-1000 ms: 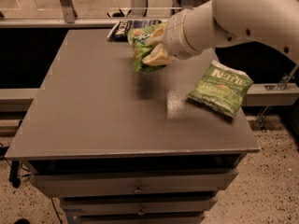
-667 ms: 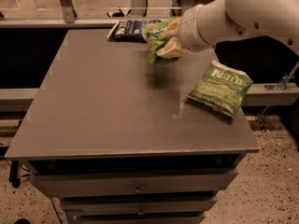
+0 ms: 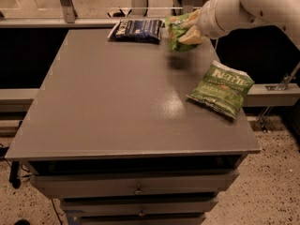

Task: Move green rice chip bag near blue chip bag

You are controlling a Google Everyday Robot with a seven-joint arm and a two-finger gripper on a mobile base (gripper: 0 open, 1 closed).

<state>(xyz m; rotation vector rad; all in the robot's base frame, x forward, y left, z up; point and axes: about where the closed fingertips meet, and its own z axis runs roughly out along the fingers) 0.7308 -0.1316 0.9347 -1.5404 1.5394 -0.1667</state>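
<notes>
The green rice chip bag [image 3: 176, 32] is a crumpled light-green pouch held in the air above the far right part of the grey table [image 3: 108, 102]. My gripper [image 3: 187, 31] is shut on it, at the end of the white arm reaching in from the upper right. The blue chip bag [image 3: 136, 30] lies flat at the table's far edge, just left of the held pouch, with a small gap between them. The pouch casts a shadow on the table below it.
A darker green Kettle bag [image 3: 221, 89] lies near the table's right edge. Drawers [image 3: 136, 187] run under the front edge. A rail and floor lie behind the table's far edge.
My gripper has carried the green rice chip bag to the right and toward the far edge, ending just right of the blue chip bag. The other bags have not moved.
</notes>
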